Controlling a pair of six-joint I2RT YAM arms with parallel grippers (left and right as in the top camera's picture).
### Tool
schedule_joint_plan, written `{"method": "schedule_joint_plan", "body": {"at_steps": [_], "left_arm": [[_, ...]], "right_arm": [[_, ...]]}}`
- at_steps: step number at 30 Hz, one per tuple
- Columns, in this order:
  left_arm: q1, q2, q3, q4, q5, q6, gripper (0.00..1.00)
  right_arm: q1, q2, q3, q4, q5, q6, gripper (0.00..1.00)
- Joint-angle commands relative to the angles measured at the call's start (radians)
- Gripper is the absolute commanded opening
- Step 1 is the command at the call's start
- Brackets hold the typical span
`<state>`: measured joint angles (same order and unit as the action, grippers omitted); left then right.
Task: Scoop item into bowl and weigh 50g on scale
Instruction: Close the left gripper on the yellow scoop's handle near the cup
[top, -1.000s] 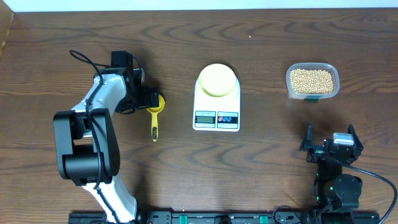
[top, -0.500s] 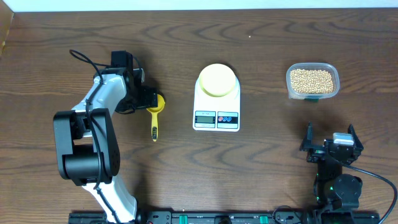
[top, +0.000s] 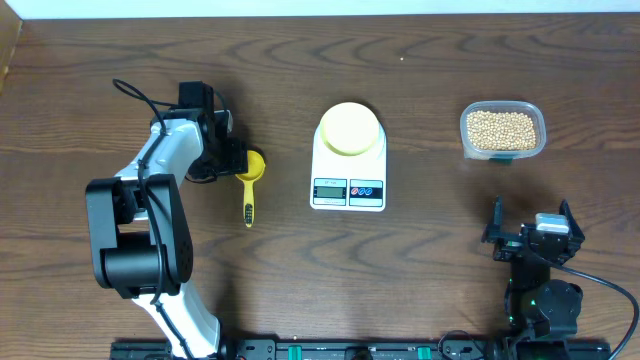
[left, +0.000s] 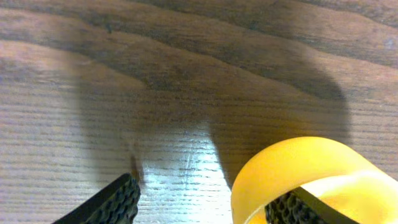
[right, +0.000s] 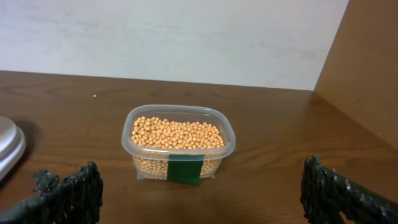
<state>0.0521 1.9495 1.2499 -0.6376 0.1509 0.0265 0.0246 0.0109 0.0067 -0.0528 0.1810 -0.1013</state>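
Bare tabletop (top: 515, 185) lies between the right hand (top: 532, 222) and the clear tub (top: 502, 130) ahead.

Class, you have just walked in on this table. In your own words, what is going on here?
The left gripper is down at the yellow scoop, jaws open around the wall of its cup, not clamped on it. The right gripper hangs open, facing the tub of beans. The bowl stands on the scale with no beans in it.

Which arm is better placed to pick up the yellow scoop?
Left. The left gripper straddles the cup rim of the scoop, jaws not closed on it. The right gripper sits open beyond the scale, far from the scoop.
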Motion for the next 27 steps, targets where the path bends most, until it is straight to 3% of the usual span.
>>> {"method": "schedule_joint_plan", "body": {"at_steps": [1,27], "left_arm": [[0.001,0.013,0.009,0.0,-0.013,0.002,0.65],[0.001,0.013,0.009,0.0,-0.013,0.003,0.41]], "right_arm": [[0.003,-0.005,-0.001,-0.003,0.015,0.011,0.99],[0.003,-0.005,-0.001,-0.003,0.014,0.011,0.99]]}}
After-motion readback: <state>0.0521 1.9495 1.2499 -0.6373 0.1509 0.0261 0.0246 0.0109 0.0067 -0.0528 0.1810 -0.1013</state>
